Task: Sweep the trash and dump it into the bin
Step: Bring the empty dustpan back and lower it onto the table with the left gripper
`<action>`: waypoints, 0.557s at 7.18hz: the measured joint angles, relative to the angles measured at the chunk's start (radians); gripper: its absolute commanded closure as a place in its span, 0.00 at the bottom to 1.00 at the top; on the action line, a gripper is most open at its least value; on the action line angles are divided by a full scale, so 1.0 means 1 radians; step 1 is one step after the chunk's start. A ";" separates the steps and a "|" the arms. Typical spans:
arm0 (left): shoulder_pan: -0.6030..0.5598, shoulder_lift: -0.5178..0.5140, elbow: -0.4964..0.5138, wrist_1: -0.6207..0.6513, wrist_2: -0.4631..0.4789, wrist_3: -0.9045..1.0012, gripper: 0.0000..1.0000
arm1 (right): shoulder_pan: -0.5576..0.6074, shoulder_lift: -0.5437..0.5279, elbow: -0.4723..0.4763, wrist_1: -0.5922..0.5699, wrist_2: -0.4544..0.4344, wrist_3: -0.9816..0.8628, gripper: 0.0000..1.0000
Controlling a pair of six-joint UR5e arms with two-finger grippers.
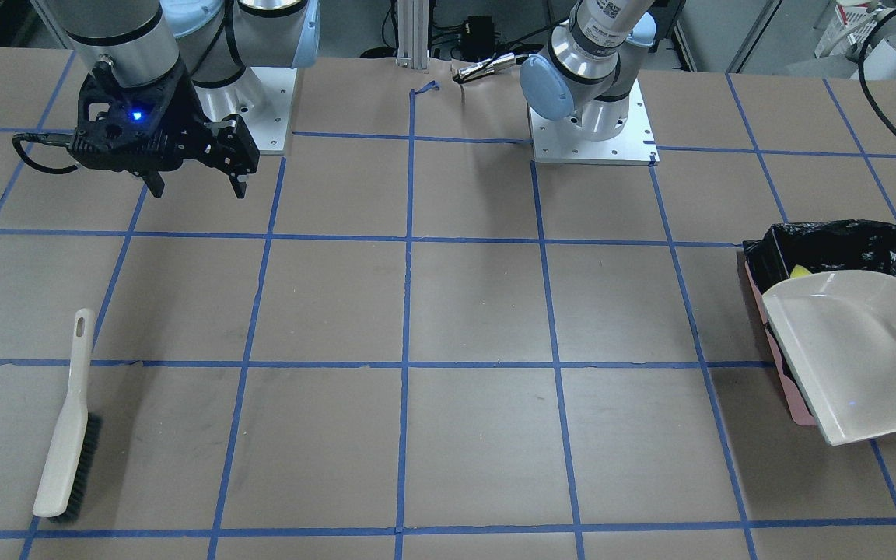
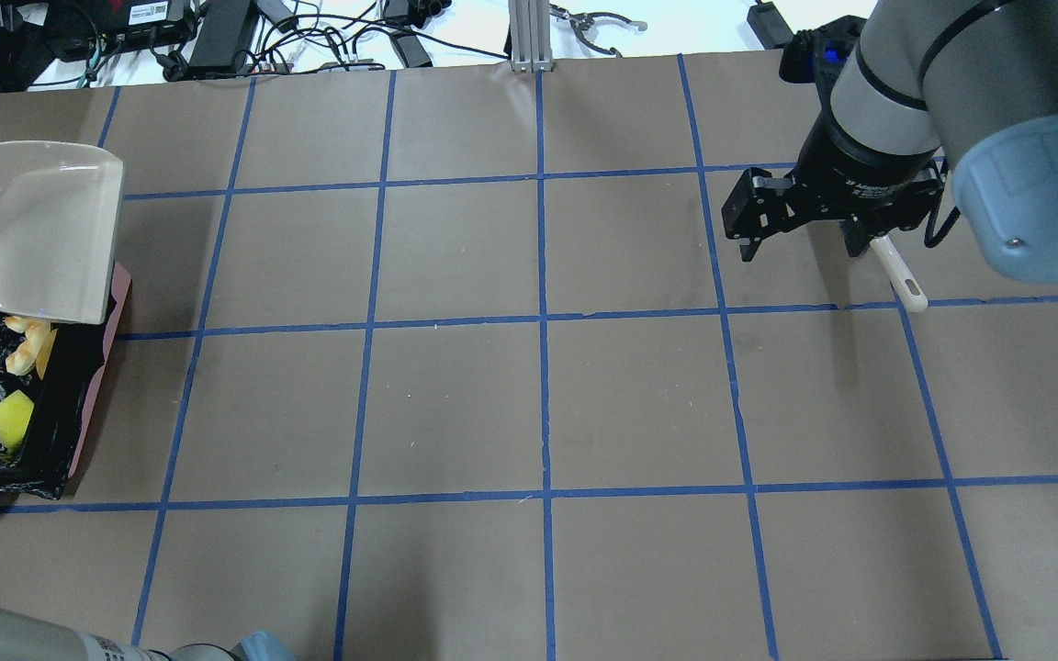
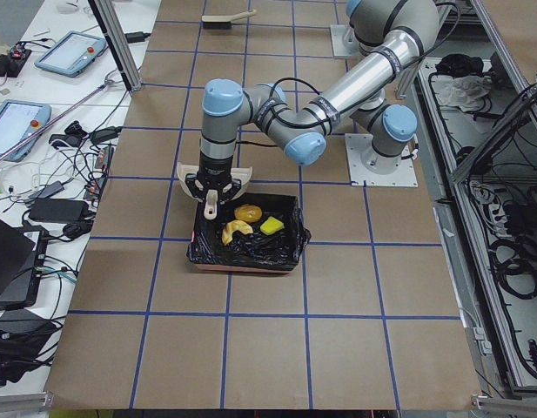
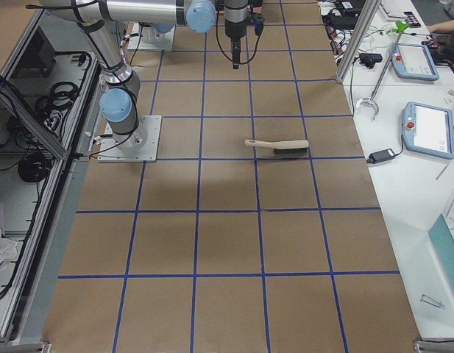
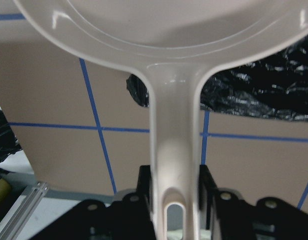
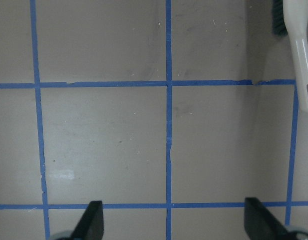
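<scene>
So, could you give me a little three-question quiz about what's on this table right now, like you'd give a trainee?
1. True or false: the brush lies on the table, in neither gripper.
2. What does the left gripper hold? A. the brush. B. the dustpan, by its handle. C. nothing.
3. How many pieces lie in the bin?

Key
1. True. The right gripper is open and empty.
2. B.
3. Three: the yellow wedge, the brown-yellow lump and the pale crescent.
</scene>
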 measured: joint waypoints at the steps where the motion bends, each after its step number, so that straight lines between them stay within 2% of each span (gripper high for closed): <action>1: -0.046 -0.007 0.002 -0.017 -0.019 -0.038 1.00 | 0.000 0.001 0.001 0.001 -0.001 -0.003 0.00; 4: -0.180 -0.063 0.004 -0.039 -0.066 -0.147 1.00 | -0.001 0.001 0.003 0.002 -0.002 -0.013 0.00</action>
